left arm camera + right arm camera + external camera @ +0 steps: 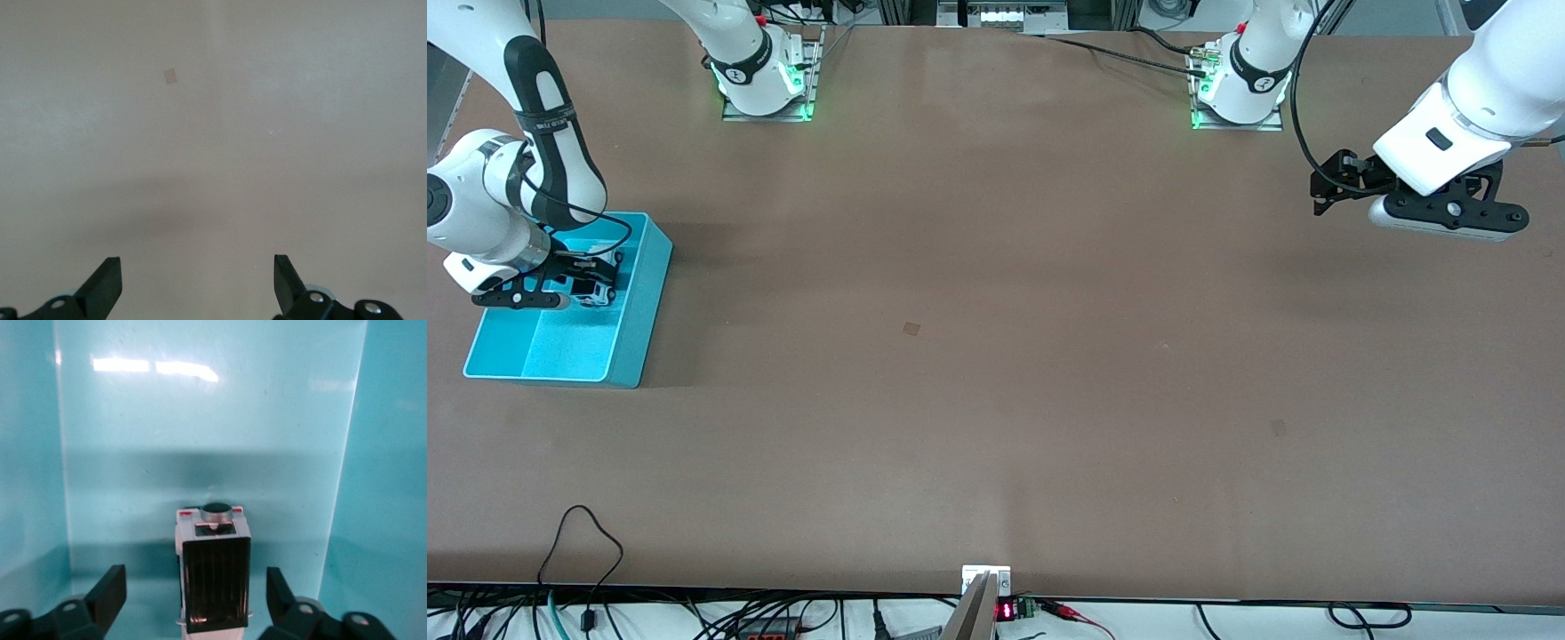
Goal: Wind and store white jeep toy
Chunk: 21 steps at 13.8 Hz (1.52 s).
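The white jeep toy point(594, 292), with its black ribbed roof, sits on the floor of the cyan bin point(639, 307) at the right arm's end of the table. My right gripper point(598, 286) is down inside the bin, open, one finger on each side of the jeep with a gap to each. The right wrist view shows the jeep point(212, 577) between the fingers point(107, 595) of the right gripper point(197, 590) on the bin floor point(200, 433). My left gripper point(1320, 191) is open and empty, held above the bare table at the left arm's end. It also shows in the left wrist view point(197, 280).
Two small tape patches lie on the brown table, one near the middle point(911, 328) and one nearer the front camera toward the left arm's end point(1278, 428). The left wrist view shows one patch point(171, 76). Cables point(578, 551) hang at the table's front edge.
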Motion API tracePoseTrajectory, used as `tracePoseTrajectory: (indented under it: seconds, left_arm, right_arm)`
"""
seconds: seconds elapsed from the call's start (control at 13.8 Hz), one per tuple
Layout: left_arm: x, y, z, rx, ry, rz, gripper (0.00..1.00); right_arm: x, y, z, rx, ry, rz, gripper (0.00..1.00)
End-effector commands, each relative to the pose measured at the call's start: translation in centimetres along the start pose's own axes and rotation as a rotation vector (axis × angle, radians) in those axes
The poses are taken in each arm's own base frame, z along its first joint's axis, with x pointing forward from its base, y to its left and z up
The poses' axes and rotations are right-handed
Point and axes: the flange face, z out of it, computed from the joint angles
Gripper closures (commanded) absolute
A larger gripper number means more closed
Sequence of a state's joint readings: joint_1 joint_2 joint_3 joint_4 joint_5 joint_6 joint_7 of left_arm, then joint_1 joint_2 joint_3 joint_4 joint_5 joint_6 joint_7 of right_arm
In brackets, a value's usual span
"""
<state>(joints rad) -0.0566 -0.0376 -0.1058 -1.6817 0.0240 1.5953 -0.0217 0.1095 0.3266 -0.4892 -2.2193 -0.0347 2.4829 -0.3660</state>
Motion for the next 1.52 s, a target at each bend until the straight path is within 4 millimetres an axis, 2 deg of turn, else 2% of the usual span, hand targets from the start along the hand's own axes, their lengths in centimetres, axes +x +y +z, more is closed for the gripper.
tracePoseTrajectory:
  seconds: [0.0,0.14,0.29,0.58,0.72,1.16,1.3,1.45]
  left_arm:
    - [0.1,-0.1,-0.6,0.006,-0.003,-0.009,0.00]
    - [0.1,-0.3,-0.5,0.006,-0.006,-0.012,0.00]
    - [0.1,-0.3,-0.6,0.006,-0.003,-0.012,0.00]
    - [0.1,-0.3,-0.6,0.006,-0.002,-0.012,0.00]
    - [0.2,-0.3,-0.5,0.006,-0.003,-0.014,0.00]
    - [0.1,-1.3,-0.5,0.005,-0.005,-0.029,0.00]
    - [-0.1,-1.2,-0.5,0.003,-0.011,-0.029,0.00]
    - [-0.1,-1.0,-0.4,0.004,-0.021,-0.026,0.00]
  right_arm:
    - [2.5,-0.9,-5.6,0.024,-0.019,-0.045,0.00]
    - [4.3,-2.1,-10.4,0.040,-0.048,-0.082,0.00]
    - [6.0,-4.0,-14.9,0.036,-0.022,-0.124,0.00]
    - [6.9,-4.8,-20.7,0.068,0.008,-0.115,0.00]
    - [6.9,-7.2,-24.0,0.104,0.001,-0.085,0.00]
    - [3.7,-13.1,-33.1,0.151,0.078,-0.014,0.00]
    - [2.9,-13.6,-35.3,0.151,0.112,-0.019,0.00]
    - [2.0,-14.1,-36.3,0.166,0.099,0.040,0.00]
